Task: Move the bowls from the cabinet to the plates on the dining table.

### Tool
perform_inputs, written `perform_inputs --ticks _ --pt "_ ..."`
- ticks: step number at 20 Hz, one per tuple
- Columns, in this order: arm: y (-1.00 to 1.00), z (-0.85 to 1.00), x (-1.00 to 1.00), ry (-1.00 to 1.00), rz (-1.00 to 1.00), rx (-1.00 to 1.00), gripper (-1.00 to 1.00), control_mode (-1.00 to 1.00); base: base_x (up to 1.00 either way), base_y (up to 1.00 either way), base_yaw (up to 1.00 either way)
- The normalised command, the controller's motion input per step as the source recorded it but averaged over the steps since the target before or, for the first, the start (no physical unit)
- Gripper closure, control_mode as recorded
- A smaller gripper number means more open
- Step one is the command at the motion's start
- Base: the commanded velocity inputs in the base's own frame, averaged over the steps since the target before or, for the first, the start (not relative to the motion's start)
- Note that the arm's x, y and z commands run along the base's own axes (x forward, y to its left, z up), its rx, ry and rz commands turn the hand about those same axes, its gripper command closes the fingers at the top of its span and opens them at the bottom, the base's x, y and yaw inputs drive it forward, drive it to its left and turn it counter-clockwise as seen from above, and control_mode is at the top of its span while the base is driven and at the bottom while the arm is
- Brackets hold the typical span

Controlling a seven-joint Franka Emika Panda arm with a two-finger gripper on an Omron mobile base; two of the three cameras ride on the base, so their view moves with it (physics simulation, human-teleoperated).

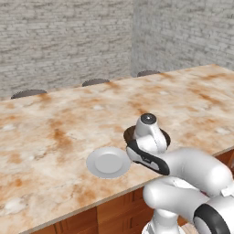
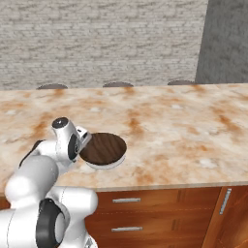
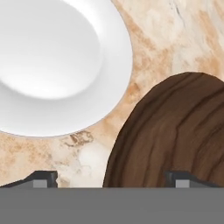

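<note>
A dark brown bowl (image 2: pixel 104 147) sits on a white plate (image 2: pixel 107 166) near the front edge of the dining table (image 2: pixel 184 126). My gripper (image 2: pixel 83 141) hangs open just over the bowl's left rim, with nothing between its fingers. In the hand view the bowl (image 3: pixel 175 135) lies at the lower right, one fingertip (image 3: pixel 183 178) over it and the other (image 3: pixel 43 178) over bare stone. A second white plate (image 1: pixel 109 162), with nothing on it, lies just left of the bowl, and it is the plate (image 3: pixel 52 65) at the top left of the hand view. The cabinet is in view.
Round dark stool tops (image 1: pixel 95 82) line the table's far edge in front of grey brick walls. Wooden drawers with silver handles (image 2: pixel 126 199) sit under the table's near edge. My arm (image 1: pixel 192 173) hides most of the bowl in the left base view.
</note>
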Motion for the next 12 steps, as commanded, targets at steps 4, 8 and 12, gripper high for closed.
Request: perform_inputs --ticks 4,8,12 --pt "0.09 0.23 -0.36 -0.04 0.0 0.0 -1.0 -1.0 0.0 0.0 0.0" --pt "0.08 0.25 -0.39 -0.08 0.0 0.0 -1.0 -1.0 0.0 0.0 0.0" --pt "0.01 0.26 -0.38 -0.12 0.0 0.0 -1.0 -1.0 0.0 0.0 0.0"
